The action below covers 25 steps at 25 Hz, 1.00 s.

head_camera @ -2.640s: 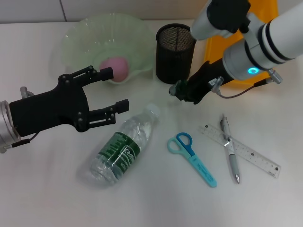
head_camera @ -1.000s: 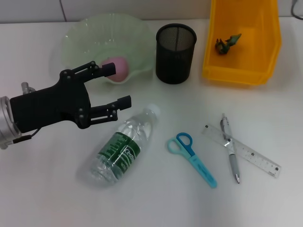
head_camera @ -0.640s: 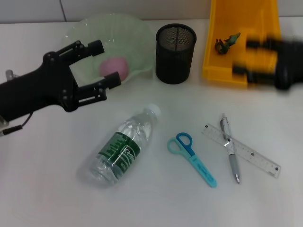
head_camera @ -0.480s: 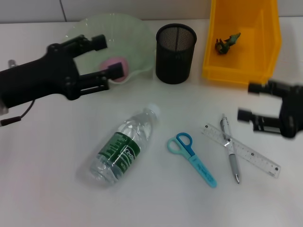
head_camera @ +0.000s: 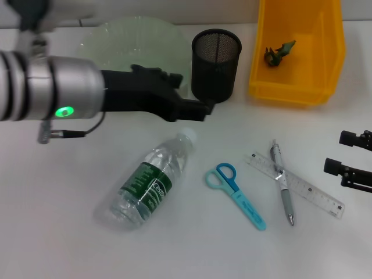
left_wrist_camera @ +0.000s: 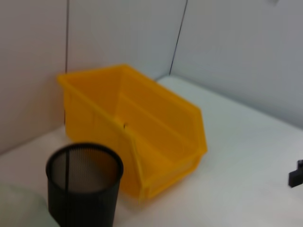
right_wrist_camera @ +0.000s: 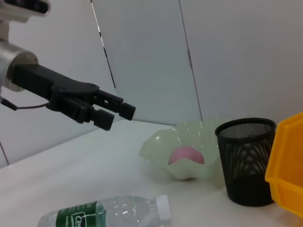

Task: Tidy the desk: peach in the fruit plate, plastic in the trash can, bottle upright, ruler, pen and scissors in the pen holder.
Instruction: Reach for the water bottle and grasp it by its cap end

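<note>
The clear bottle (head_camera: 148,180) lies on its side on the table. Blue scissors (head_camera: 235,195) lie right of it, and a pen (head_camera: 282,186) lies across a clear ruler (head_camera: 299,186). The black mesh pen holder (head_camera: 215,58) stands at the back. The pink peach (right_wrist_camera: 186,155) sits in the pale green fruit plate (head_camera: 116,35); my left arm hides it in the head view. A scrap of plastic (head_camera: 279,53) lies in the yellow bin (head_camera: 299,52). My left gripper (head_camera: 200,109) is open and empty, just in front of the pen holder. My right gripper (head_camera: 340,154) is open and empty, right of the ruler.
The left wrist view shows the pen holder (left_wrist_camera: 85,189) and the yellow bin (left_wrist_camera: 137,127) against a white wall. The bottle (right_wrist_camera: 113,213) also shows in the right wrist view, below my left gripper (right_wrist_camera: 116,116).
My left arm has swung right, from beside the plate to in front of the pen holder, now covering the peach. My right gripper has moved to the right edge beside the ruler.
</note>
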Available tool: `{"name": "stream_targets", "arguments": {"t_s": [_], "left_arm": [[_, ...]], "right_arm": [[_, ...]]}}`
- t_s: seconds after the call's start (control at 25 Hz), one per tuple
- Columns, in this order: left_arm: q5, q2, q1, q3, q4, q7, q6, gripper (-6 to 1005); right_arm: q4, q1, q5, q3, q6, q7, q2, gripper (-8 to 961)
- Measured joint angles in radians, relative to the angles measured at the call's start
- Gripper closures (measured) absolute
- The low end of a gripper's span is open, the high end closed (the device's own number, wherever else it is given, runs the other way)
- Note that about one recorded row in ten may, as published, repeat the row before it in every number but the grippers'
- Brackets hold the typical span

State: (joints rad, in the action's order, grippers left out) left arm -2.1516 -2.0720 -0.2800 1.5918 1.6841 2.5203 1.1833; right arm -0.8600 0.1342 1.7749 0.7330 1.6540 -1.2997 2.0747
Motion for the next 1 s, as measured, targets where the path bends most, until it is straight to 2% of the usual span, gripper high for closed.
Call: {"name": "stream_targets", "arguments": {"t_s": [0.16, 0.24, 0.28, 0.4, 0.6, 1.0], "left_arm": [[-0.23, -0.002, -0.104, 0.104, 0.005, 0.256, 0.02, 178], [-0.265, -0.003, -0.123, 0.121, -0.004, 0.291, 0.026, 178], [-0.315, -0.006, -0.168, 0.151, -0.048, 0.341, 0.039, 178], [-0.332, -0.007, -0.219, 0.163, -0.141, 0.354, 0.033, 178], [-0.339, -0.008, -0.266, 0.166, -0.279, 0.349, -0.028, 178], [-0.335, -0.008, -0.33, 0.167, -0.446, 0.331, -0.082, 179]], "right_arm": [[0.001, 0.001, 0.001, -0.001, -0.002, 0.001, 0.001, 170], [0.002, 0.002, 0.001, -0.002, -0.004, 0.002, 0.001, 170], [0.003, 0.004, 0.001, -0.001, -0.005, 0.002, 0.002, 170], [0.003, 0.007, 0.001, -0.002, -0.005, 0.002, 0.003, 171], [0.004, 0.011, 0.002, -0.002, -0.006, 0.003, 0.003, 171], [0.007, 0.017, 0.002, -0.003, -0.009, 0.002, 0.005, 171]]}}
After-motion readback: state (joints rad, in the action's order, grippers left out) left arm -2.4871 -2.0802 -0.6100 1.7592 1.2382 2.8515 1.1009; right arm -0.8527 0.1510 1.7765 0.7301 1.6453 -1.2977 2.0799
